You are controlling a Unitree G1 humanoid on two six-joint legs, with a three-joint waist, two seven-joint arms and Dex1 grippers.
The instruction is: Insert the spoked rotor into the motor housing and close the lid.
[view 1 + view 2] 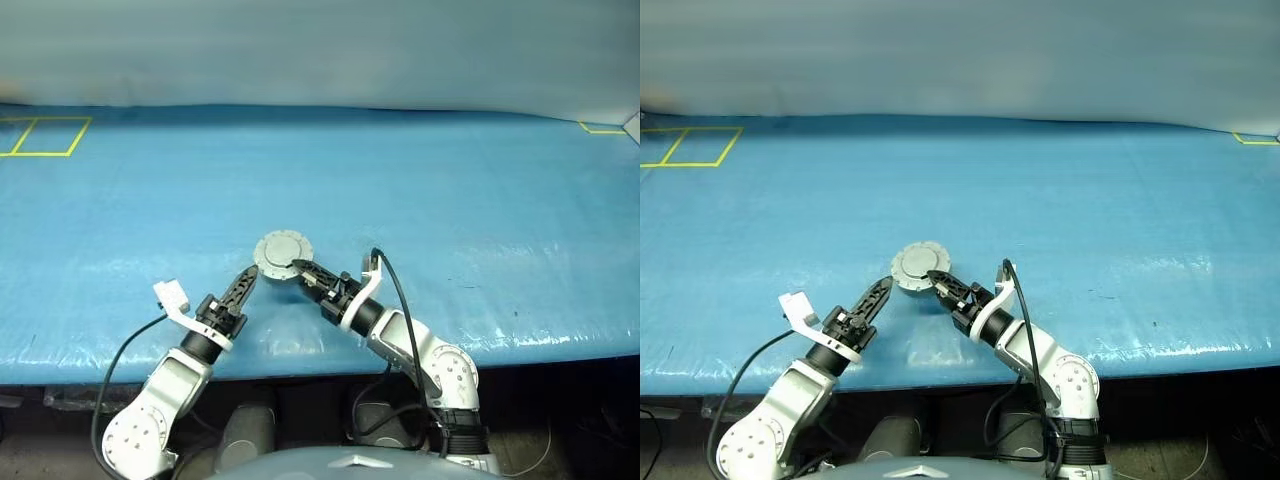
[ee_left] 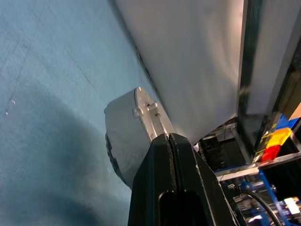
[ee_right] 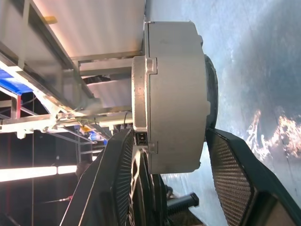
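Held above the blue bench at centre: motor housing with lid already on, gripped across its thickness by the right claw, coming in from 4 o'clock. Left claw clenched empty, tip at the lid's rim from 7 o'clock. Best done by pressing evenly around the rim while keeping the grip steady. From the right wrist, seam between lid and housing visible edge-on; from the head, just the lid's notched face.

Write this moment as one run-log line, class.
motor housing: lid on, lifted | right gripper: gripping housing | left gripper: shut, beside housing | table: blue
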